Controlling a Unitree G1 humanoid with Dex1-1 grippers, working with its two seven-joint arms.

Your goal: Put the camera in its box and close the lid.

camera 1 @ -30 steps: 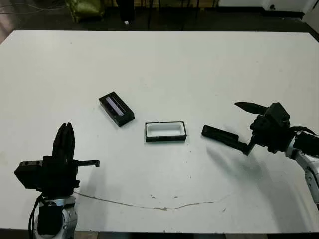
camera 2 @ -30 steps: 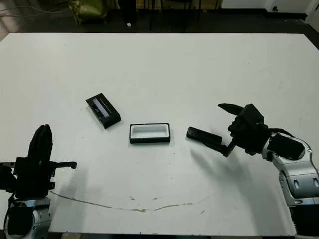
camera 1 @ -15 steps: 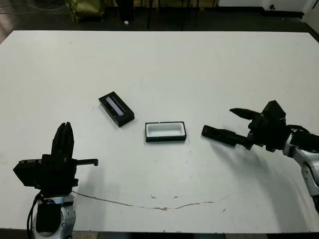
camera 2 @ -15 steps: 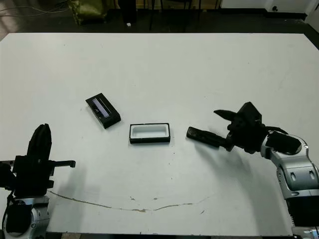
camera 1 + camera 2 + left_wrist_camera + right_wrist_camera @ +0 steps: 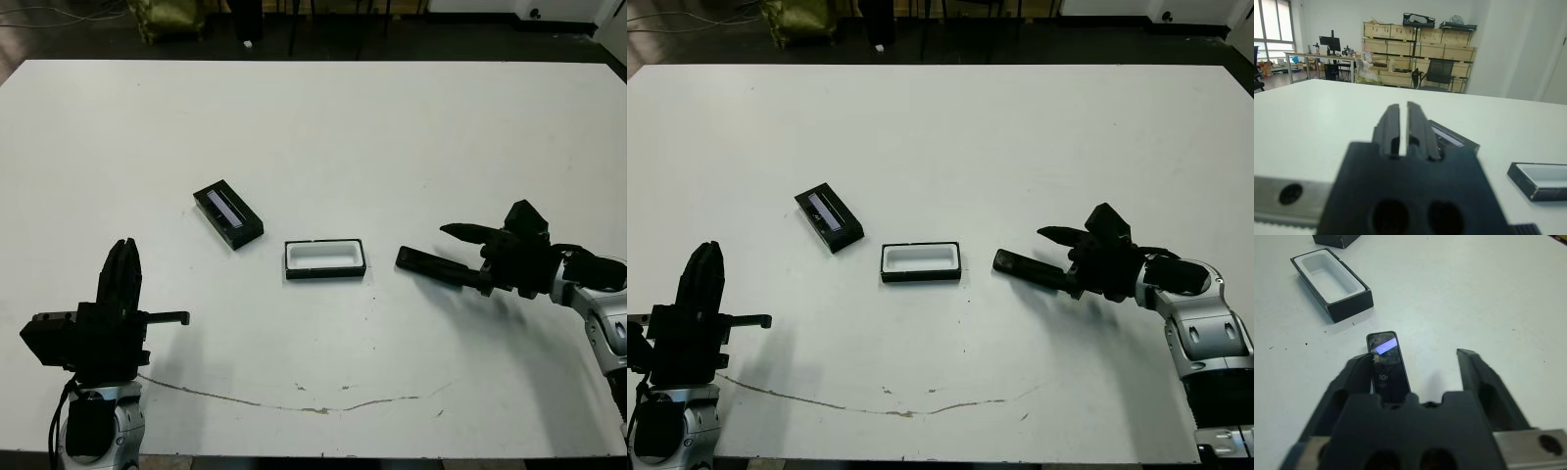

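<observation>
L gripper (image 5: 125,279) sits at the near-left of the white table (image 5: 392,127), well apart from everything; fingers pressed almost together, only a thin slit between them in the left wrist view, holding nothing. A thin brownish crack line (image 5: 294,403) runs across the table's near part.

Next rightward, the lid (image 5: 228,213) lies flat, angled, left of centre & a bit farther than the box; black w/ a pale bluish-grey shiny strip along its top.

The box (image 5: 325,259) is just right of and nearer than the lid, not touching it, about mid-table: black walls, white lining, open side up, nothing inside.

Right of the box, w/ a clear gap, the camera (image 5: 437,267) lies flat on the table: slim black bar, rounded end toward the box, glossy face w/ a bluish reflection in the right wrist view (image 5: 1387,367).

R gripper (image 5: 468,257) is at the camera's right end, fingers spread wide, the bar's end between them near one finger (image 5: 1359,367); can't tell if it touches. Nothing between camera & box.
</observation>
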